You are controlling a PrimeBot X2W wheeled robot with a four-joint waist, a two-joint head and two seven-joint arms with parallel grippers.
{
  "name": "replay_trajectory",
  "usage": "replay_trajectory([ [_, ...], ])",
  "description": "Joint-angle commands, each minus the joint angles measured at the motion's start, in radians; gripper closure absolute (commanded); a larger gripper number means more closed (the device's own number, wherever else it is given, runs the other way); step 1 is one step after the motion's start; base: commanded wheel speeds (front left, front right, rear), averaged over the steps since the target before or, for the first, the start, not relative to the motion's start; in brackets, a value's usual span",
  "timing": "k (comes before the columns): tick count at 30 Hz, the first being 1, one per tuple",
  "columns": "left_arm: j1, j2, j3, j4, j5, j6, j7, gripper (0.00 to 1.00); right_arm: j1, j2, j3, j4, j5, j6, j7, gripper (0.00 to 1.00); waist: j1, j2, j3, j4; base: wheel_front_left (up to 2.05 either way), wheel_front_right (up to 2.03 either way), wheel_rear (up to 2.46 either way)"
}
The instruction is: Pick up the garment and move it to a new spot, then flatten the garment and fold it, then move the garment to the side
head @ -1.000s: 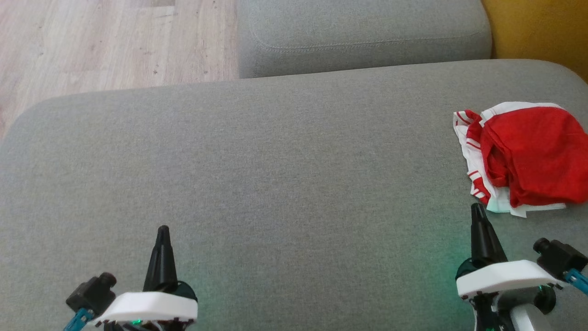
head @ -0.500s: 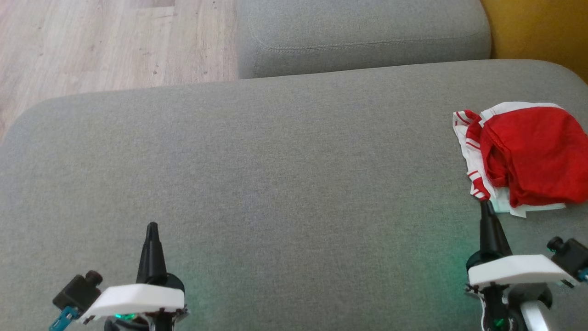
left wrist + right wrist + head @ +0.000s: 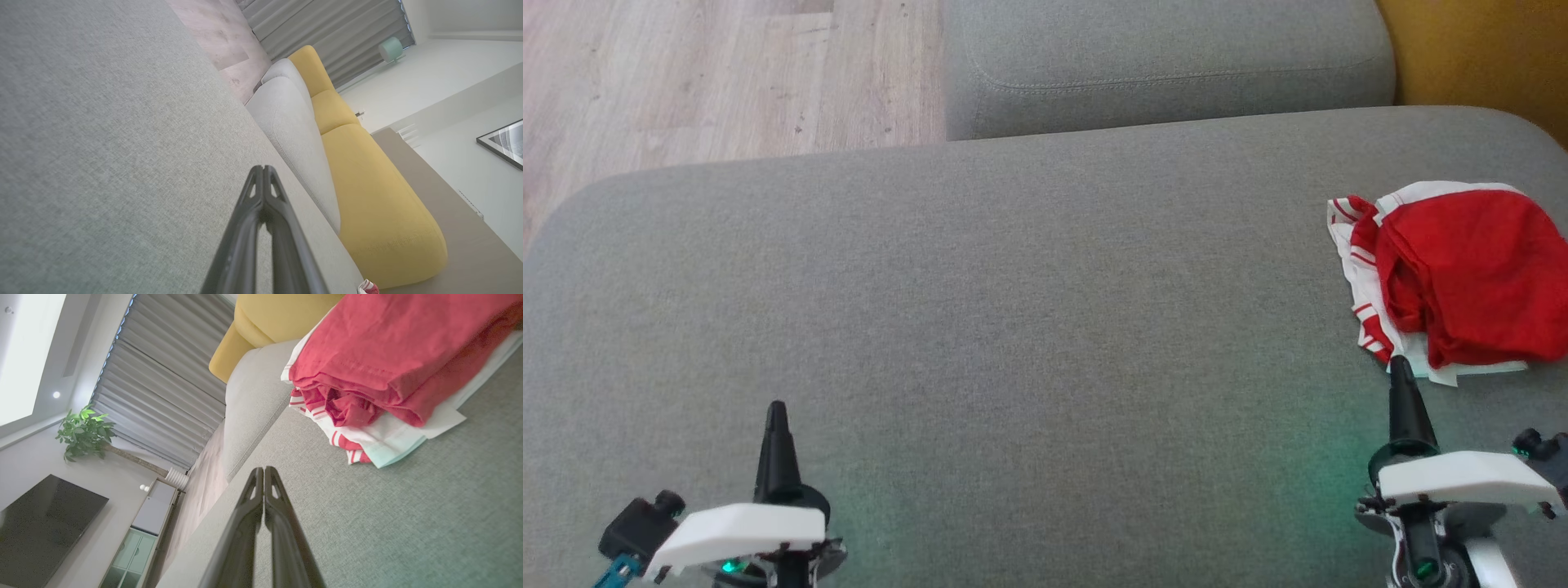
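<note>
The cushion (image 3: 1045,327) is matt, coarse-woven grey cloth, the garment (image 3: 1470,278) at the right edge soft creased red-and-white cloth, the floor (image 3: 686,73) at upper left pale wood planks, and the fingers (image 3: 241,543) of the right gripper (image 3: 1400,366) smooth dark plastic.

Parts cut off
The crumpled red and white cloth garment (image 3: 1470,269) runs off the head view's right edge; its lower layers hide under the red top.

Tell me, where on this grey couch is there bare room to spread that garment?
Most of the grey seat is bare: from its left edge by the wooden floor across to the garment, between the back cushion and the left gripper. The right end is crowded: the bunched garment, with the right gripper close by.
</note>
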Motion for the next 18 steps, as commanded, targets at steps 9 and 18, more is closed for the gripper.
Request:
replay_trajectory([
  [9,-0.061,0.016,0.057,-0.030,-0.105,-0.003,0.028,1.00,-0.056,-0.020,-0.006,-0.043,0.131,0.000,0.029,1.00,-0.0001,0.0000,-0.001,0.000,0.00,0.00,0.00],
  [18,-0.067,0.016,0.081,-0.029,-0.196,-0.003,0.055,1.00,-0.060,-0.020,-0.019,-0.048,0.244,-0.001,0.055,1.00,-0.0001,0.0000,-0.001,-0.001,0.00,0.00,0.00],
])
